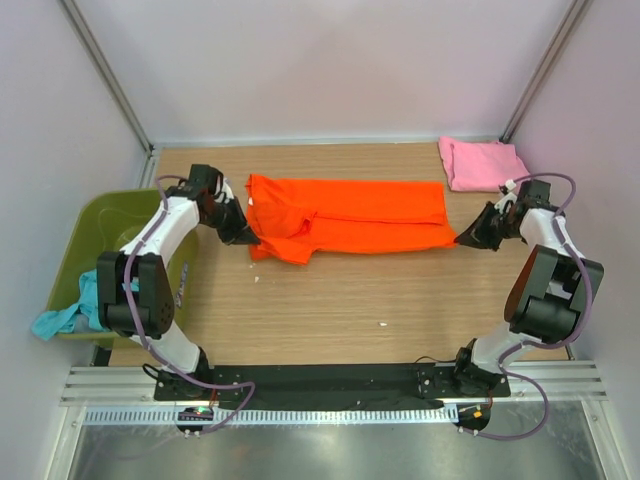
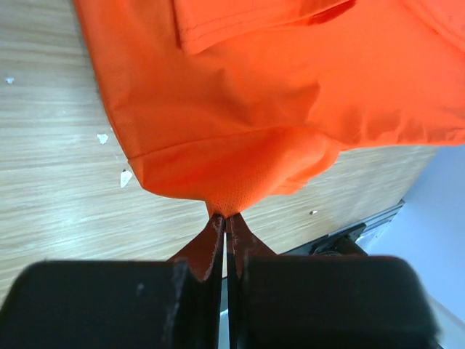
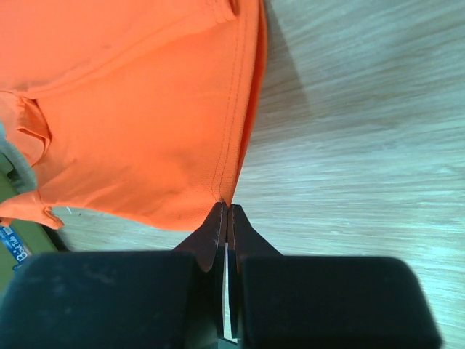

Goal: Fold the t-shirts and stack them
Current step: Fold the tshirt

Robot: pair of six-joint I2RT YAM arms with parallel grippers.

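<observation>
A bright orange t-shirt [image 1: 350, 217] lies stretched across the middle of the wooden table, folded lengthwise. My left gripper [image 1: 243, 238] is shut on its near-left corner; the left wrist view shows the orange cloth [image 2: 247, 109] pinched at the fingertips [image 2: 215, 233]. My right gripper [image 1: 462, 240] is shut on its near-right corner; the hem [image 3: 145, 123] is pinched at the fingertips [image 3: 218, 218]. A folded pale pink t-shirt [image 1: 481, 163] lies at the far right corner. A teal t-shirt [image 1: 68, 312] hangs over the tub's near rim.
An olive-green plastic tub [image 1: 92, 225] stands at the table's left edge, beside the left arm. White walls close in the back and sides. A black rail [image 1: 330, 378] runs along the near edge.
</observation>
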